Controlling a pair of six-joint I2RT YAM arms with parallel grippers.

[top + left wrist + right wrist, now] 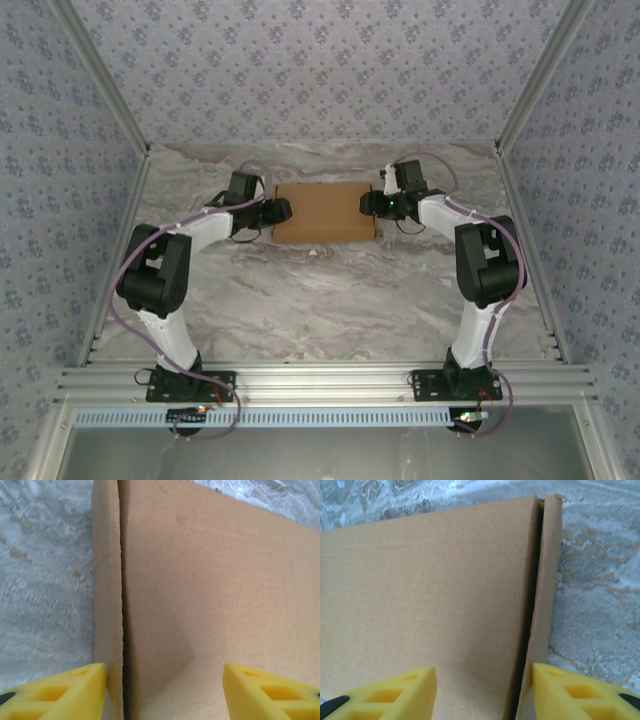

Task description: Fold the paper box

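Grey-blue walls [320,60]: flower-patterned panels that close in the workspace on the left, right and far sides.
Table [330,300]: marbled grey and white top, bare in its near half.
Aluminium rail [320,380]: runs along the near edge, and both arm bases are bolted to it.
Left arm [160,270]: black and white. It rises from its base and bends inward to the left short end of the box.
Right arm [485,265]: mirrors the other arm and reaches the right short end.
Paper box [324,212]: plain brown corrugated cardboard, a shallow closed rectangle. It lies flat on the far half of the table, midway between the two arms, with its long sides running across.
Top panel [210,595]: broad, smooth and unprinted. It fills most of both wrist views.
Side strips: a narrow strip of cardboard at each short end, one in the left wrist view [106,580] and one in the right wrist view [542,605]. A dark seam separates each from the top panel.
Left gripper [280,211] [165,680]: jaws released and standing wide. One of its yellow fingers [65,690] is beside the side strip and the other is over the top panel. Nothing is pinched between them.
Right gripper [368,205] [485,680]: jaws likewise spread. One of its yellow fingers [570,690] is at the side strip, its partner is over the top panel, and neither is clamped on anything.
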